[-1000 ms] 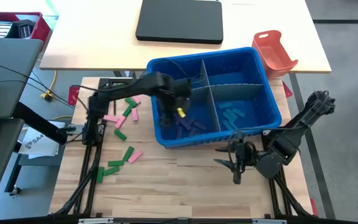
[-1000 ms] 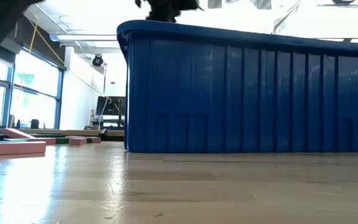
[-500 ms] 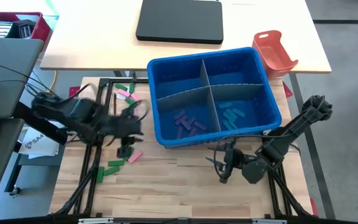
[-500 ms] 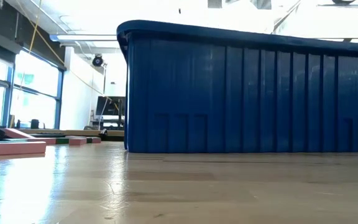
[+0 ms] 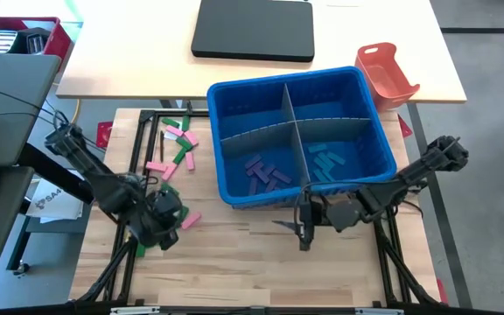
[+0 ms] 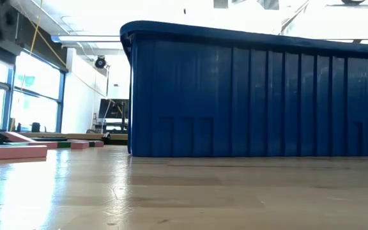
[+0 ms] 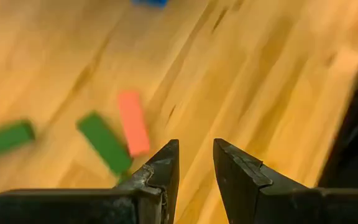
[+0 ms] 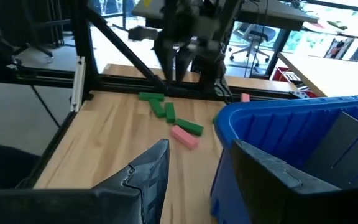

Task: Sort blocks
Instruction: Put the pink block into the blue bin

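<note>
High view: left gripper [image 5: 166, 229] low over the wooden surface [image 5: 252, 262] at about 8 o'clock from the blue bin [image 5: 300, 131], close to a pink block [image 5: 190, 220] and green blocks [image 5: 154, 234]; further pink and green blocks [image 5: 175, 149] scattered at 9 o'clock from the bin, purple blocks [image 5: 264, 171] in the bin's near-left compartment, blue blocks [image 5: 329, 164] in the near-right one. Right gripper [image 5: 303, 226] just off the bin's near wall at 6 o'clock, fingers apart and empty. Orange-red tray [image 5: 386, 73] at 2 o'clock beyond the bin. Low view: bin wall [image 6: 254, 96] filling most of the frame, a pink block [image 6: 11, 152] flat on the surface at 9 o'clock, no gripper visible. Left wrist view: fingers [image 7: 161, 171] narrowly parted with bare wood between, nothing gripped; a pink block [image 7: 133, 122] and a green block [image 7: 104, 142] touching just ahead of them, another green block [image 7: 5, 138] apart. Right wrist view: fingers [image 8: 146, 169] apart, empty, beside the bin rim [image 8: 278, 118]; green blocks [image 8: 166, 112] and a pink block [image 8: 184, 136] farther off below the left gripper [image 8: 185, 59].
</note>
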Robot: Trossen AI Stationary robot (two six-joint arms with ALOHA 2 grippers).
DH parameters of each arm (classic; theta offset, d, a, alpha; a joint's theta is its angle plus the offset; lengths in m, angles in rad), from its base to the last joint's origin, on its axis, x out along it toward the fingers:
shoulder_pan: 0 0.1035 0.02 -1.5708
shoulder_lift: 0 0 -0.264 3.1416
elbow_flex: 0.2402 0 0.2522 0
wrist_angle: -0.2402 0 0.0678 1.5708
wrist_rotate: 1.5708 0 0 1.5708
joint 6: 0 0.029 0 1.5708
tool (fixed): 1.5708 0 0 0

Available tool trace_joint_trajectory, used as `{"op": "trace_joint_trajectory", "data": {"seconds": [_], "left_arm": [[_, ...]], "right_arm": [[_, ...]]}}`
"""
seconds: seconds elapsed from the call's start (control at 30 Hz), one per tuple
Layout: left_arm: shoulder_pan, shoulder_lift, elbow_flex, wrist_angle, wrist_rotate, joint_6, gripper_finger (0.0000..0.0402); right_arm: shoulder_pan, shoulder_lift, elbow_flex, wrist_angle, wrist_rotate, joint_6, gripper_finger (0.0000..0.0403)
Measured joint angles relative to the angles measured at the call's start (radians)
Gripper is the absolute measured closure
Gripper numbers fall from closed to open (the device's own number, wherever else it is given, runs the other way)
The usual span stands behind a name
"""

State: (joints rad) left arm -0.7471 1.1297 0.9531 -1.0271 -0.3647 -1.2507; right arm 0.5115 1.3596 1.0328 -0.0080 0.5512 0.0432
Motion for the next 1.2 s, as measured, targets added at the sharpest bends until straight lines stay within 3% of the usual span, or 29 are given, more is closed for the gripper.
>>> {"op": "trace_joint_trajectory", "data": {"seconds": [0.23, 0.37, 0.5, 0.73, 0.83, 0.97, 1.2], "left_arm": [[-0.040, 0.018, -0.154, 0.001, 0.015, -0.140, 0.0312], [-0.037, 0.018, -0.208, 0.001, -0.003, -0.170, 0.0312], [-0.038, 0.018, -0.215, 0.003, -0.059, -0.157, 0.0312], [-0.098, 0.017, -0.215, -0.026, -0.190, -0.076, 0.0312], [-0.122, 0.017, -0.215, -0.031, -0.210, -0.080, 0.0312], [-0.141, 0.017, -0.215, -0.016, -0.214, -0.106, 0.0312], [-0.176, 0.018, -0.215, -0.015, -0.254, -0.159, 0.0312]], "right_arm": [[-0.087, 0.003, 0.000, 0.015, -0.016, -0.068, 0.0234], [-0.165, 0.004, 0.000, 0.058, -0.181, -0.081, 0.0234], [-0.261, 0.030, 0.000, 0.093, -0.373, 0.017, 0.0234], [-0.343, 0.179, 0.075, 0.160, -0.539, 0.078, 0.0234], [-0.344, 0.258, 0.200, 0.058, -0.570, 0.027, 0.0234], [-0.340, 0.372, 0.419, -0.241, -0.568, -0.078, 0.0234], [-0.366, 0.543, 0.736, -0.655, -0.534, -0.034, 0.0227]]}}
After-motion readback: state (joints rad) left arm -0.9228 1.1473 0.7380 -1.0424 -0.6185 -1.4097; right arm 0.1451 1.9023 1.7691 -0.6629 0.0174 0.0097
